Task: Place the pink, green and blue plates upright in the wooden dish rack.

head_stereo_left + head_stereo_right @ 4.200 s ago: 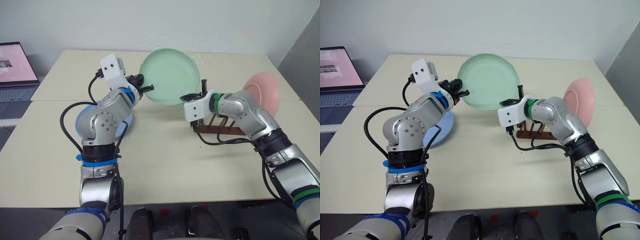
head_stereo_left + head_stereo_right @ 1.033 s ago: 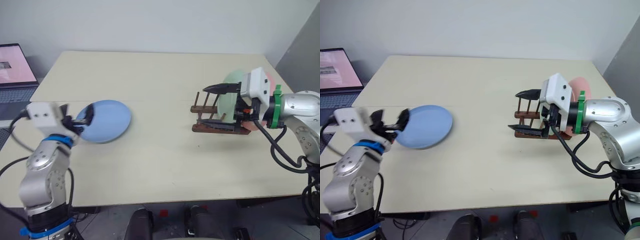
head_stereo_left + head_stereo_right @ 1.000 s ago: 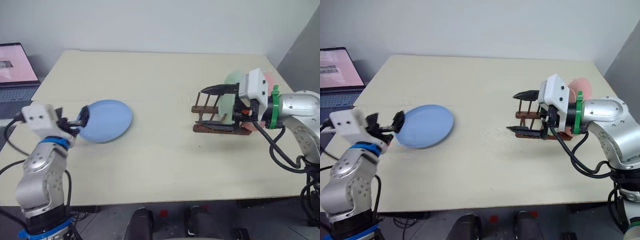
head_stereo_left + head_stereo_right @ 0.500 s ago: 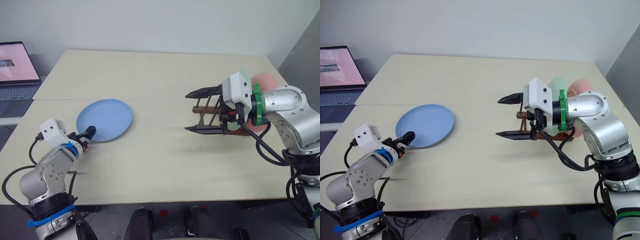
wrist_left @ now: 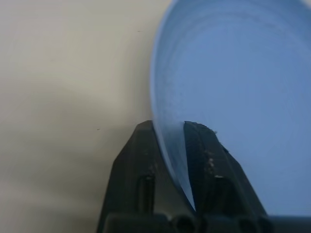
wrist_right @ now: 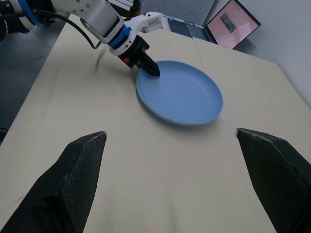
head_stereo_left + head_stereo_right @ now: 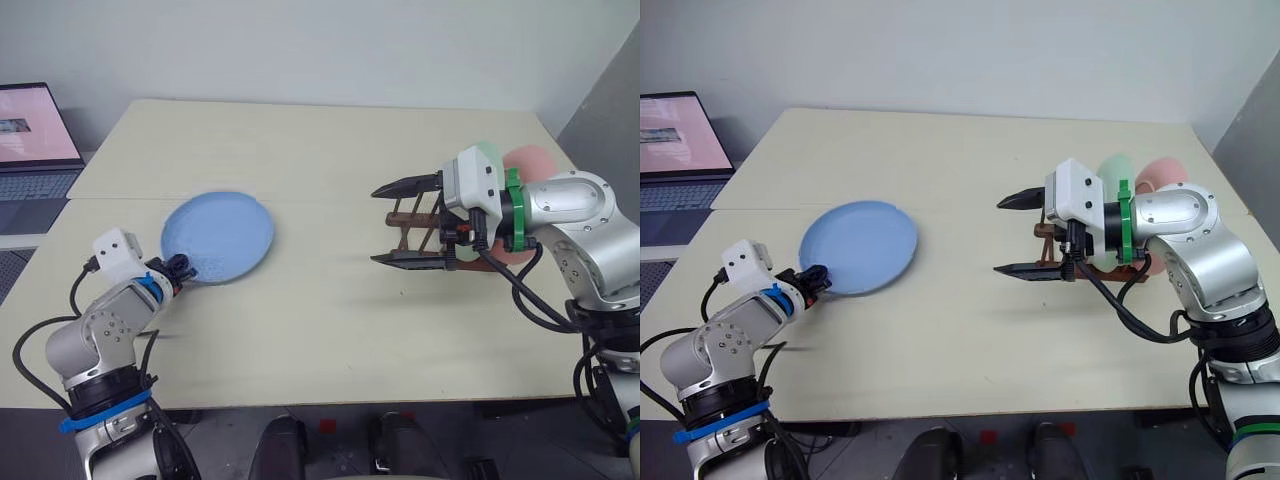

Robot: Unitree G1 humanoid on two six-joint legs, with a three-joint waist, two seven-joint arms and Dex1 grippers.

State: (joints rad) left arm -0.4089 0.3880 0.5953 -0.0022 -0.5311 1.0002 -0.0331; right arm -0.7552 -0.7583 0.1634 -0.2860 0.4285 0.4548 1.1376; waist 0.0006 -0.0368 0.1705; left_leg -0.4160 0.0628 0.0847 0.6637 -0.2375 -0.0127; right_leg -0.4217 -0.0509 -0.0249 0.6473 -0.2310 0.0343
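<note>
The left hand [image 5: 169,145] is clenched on the near rim of the blue plate [image 7: 218,237], one finger [image 5: 141,165] under the rim and the other over it, and the plate is tilting up off the counter [image 7: 320,320] well to the left of the rack [image 7: 428,238]. The right hand [image 7: 385,222] hovers just left of the rack with its fingers spread wide, grasping nothing. The green plate [image 7: 1114,170] and pink plate [image 7: 530,162] stand upright in the rack behind that hand, the pink one farther right.
</note>
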